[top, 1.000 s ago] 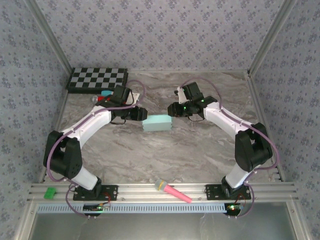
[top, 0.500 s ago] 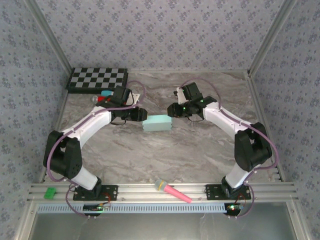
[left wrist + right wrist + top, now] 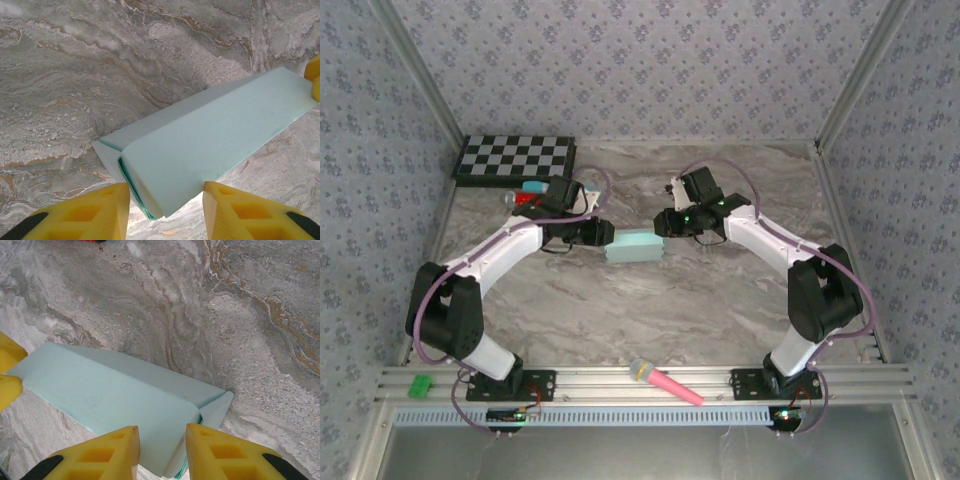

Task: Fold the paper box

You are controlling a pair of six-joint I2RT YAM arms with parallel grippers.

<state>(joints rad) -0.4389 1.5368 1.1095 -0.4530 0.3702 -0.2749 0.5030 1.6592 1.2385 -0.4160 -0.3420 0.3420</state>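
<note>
A pale aqua-blue paper box, folded into a long, low block of thin card, lies flat at the centre of the grey marbled table. Both arms reach in to meet it from opposite sides. The left gripper sits at the box's 9 o'clock end and the right gripper at its 2 o'clock corner, each close against the card. In the left wrist view, the yellow fingers stand apart on either side of the box's near end, where a flap juts out and darker inner edges show. Whether they press on the card cannot be told. In the right wrist view, the other yellow fingers straddle the opposite end, which has a similar loose flap. Here too the gap between them is plain, but a firm hold cannot be confirmed. A black-and-white checkerboard lies at 10 o'clock from the box, against the far wall. A pink toy microphone with a yellow-green head rests at 6 o'clock on the aluminium rail, and a small green block sits at that rail's left end.
</note>
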